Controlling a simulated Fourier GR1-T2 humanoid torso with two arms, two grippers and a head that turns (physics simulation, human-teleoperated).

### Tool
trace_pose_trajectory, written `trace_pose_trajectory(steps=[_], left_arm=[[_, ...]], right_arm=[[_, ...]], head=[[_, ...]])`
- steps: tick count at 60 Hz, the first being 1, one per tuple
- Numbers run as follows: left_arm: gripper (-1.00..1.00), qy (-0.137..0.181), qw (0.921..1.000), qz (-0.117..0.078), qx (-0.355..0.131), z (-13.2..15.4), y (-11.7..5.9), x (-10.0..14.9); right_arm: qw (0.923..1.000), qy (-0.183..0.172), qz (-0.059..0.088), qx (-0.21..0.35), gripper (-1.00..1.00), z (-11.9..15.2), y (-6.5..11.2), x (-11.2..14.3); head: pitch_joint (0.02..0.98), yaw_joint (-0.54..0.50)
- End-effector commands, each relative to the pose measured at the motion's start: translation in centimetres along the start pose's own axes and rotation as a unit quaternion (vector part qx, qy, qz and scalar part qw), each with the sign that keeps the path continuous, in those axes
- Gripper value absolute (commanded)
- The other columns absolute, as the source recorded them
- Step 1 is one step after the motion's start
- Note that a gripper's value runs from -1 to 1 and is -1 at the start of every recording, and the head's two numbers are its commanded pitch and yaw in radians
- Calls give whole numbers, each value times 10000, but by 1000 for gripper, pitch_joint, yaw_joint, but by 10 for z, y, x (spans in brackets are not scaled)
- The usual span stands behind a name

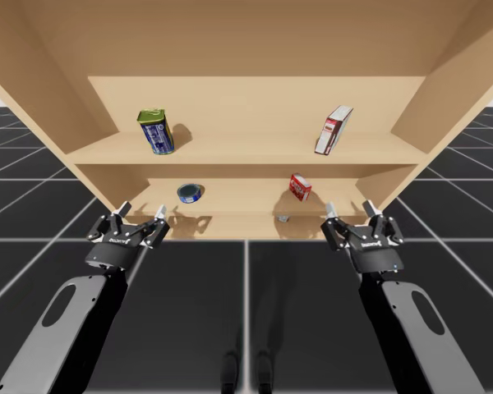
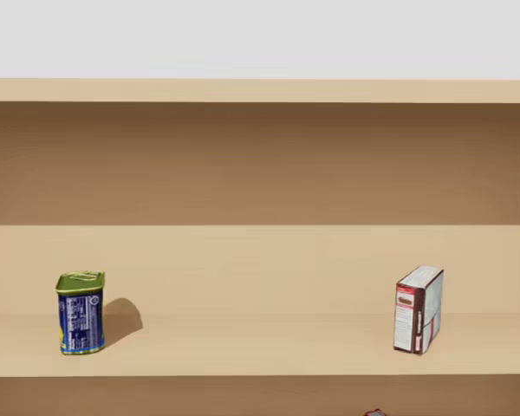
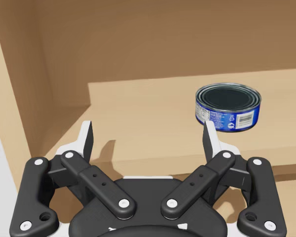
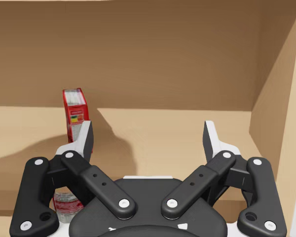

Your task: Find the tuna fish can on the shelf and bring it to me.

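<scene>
The tuna can [image 1: 190, 193], a flat round blue can, lies on the lower shelf board [image 1: 238, 195], left of centre. My left gripper [image 1: 142, 208] hovers open at that board's front edge, a little left of the can. Seen from the left wrist, the tuna can [image 3: 228, 106] sits ahead of the left gripper [image 3: 147, 131], out past one finger, with nothing between the fingers. My right gripper [image 1: 348, 207] is open at the right end of the lower shelf. The right gripper [image 4: 147, 131] holds nothing.
A tall blue tin with a green lid [image 1: 156, 131] [image 2: 81, 312] and a white-and-red box [image 1: 337, 130] [image 2: 418, 309] stand on the upper shelf. A small red box [image 1: 300, 186] [image 4: 75, 112] stands on the lower shelf. A small red-and-white labelled item [image 4: 66, 207] stands on the board below that shelf.
</scene>
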Motion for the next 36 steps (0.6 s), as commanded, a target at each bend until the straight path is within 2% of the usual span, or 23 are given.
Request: trace_pose_trajectory(steps=[1, 6, 7, 9, 10, 25, 36], left_arm=[[-1000, -5, 10000, -52, 17, 0, 1, -1], [-1000, -10, 10000, -87, 35, 0, 1, -1], [-1000, -9, 10000, -91, 36, 0, 1, -1], [-1000, -7, 10000, -92, 37, 0, 1, -1], [-1000, -5, 9999, -95, 41, 0, 1, -1], [-1000, 22, 9999, -138, 62, -1, 3, -2], [-1000, 36, 9998, -161, 72, -2, 4, -3]], right_arm=[[9998, 7, -46, -214, -1000, 1, 1, -1], [9998, 10, -89, -198, -1000, -1, 0, 1], [9997, 25, -60, -252, -1000, -1, -1, 1], [9997, 58, -99, -211, -1000, -1, -2, 1], [9997, 103, -163, -178, -1000, -2, -4, 1], [9996, 96, -163, -233, -1000, -4, -6, 1], [9995, 125, -172, -239, -1000, -4, -7, 1]], head=[[83, -11], [104, -12], [114, -12], [129, -12], [153, -10], [336, 9], [462, 117]])
